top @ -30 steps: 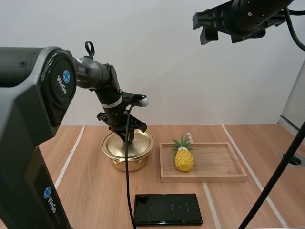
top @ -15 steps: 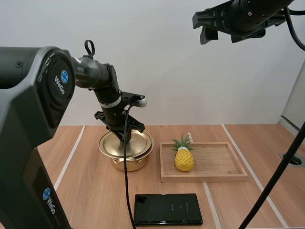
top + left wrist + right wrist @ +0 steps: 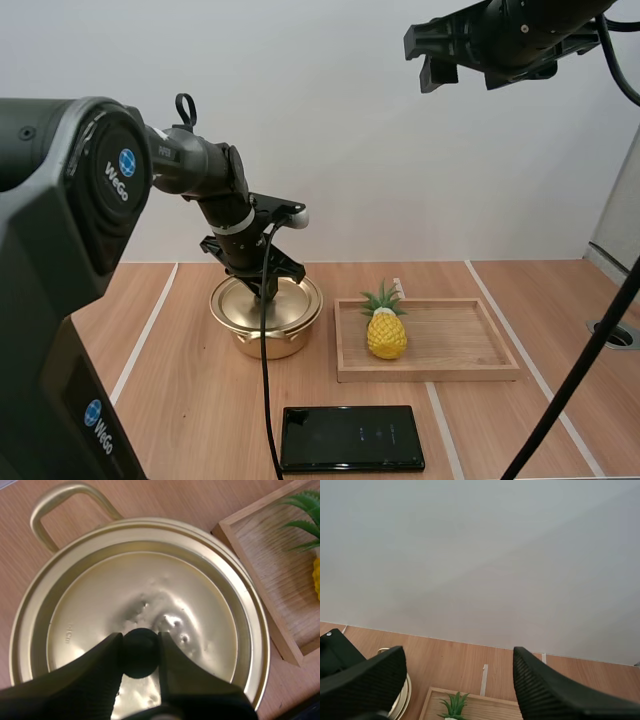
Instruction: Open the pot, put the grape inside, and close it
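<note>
The high camera looks forward and down over the surface (image 3: pixel 190 400). The left wrist camera hangs close above the pot lid (image 3: pixel 100 605). The right one looks from far up. All see the tray (image 3: pixel 450 345).

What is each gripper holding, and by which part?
The left gripper holds the lid by its black knob, jaws pinched on either side. The right gripper is open and holds nothing.

Plain white wall (image 3: pixel 330 130); wooden table (image 3: pixel 190 400), pale tape lines (image 3: pixel 145 330).
</note>
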